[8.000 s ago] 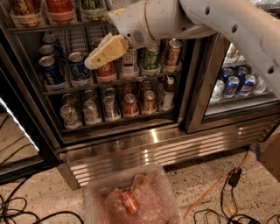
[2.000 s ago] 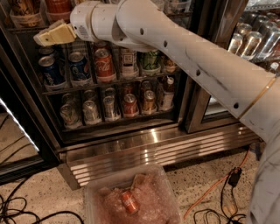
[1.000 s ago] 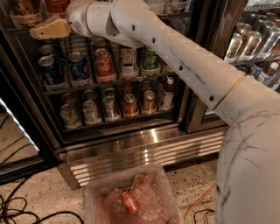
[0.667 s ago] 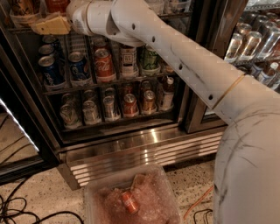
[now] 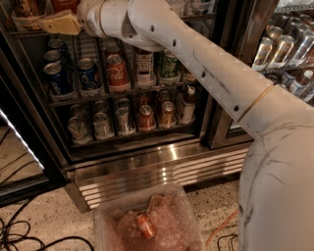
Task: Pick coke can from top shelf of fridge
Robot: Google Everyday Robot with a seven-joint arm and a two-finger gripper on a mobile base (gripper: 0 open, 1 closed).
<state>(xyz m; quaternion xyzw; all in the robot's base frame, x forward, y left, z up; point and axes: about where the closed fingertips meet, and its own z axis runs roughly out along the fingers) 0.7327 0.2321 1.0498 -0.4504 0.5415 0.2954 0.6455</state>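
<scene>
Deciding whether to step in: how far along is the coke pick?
Done: fridge door open, gripper at top shelf height. In hand: nothing visibly held; it hovers just below the red coke can at the frame's top edge. Left: grasp the can, lift, withdraw.

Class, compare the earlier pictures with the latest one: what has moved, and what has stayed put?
The robot's gripper rose and swung left, from the rack of cans below to the grey wire top shelf of the glass-door fridge. No grasp is visible. The cans and the clear plastic floor bin stayed put.
</scene>
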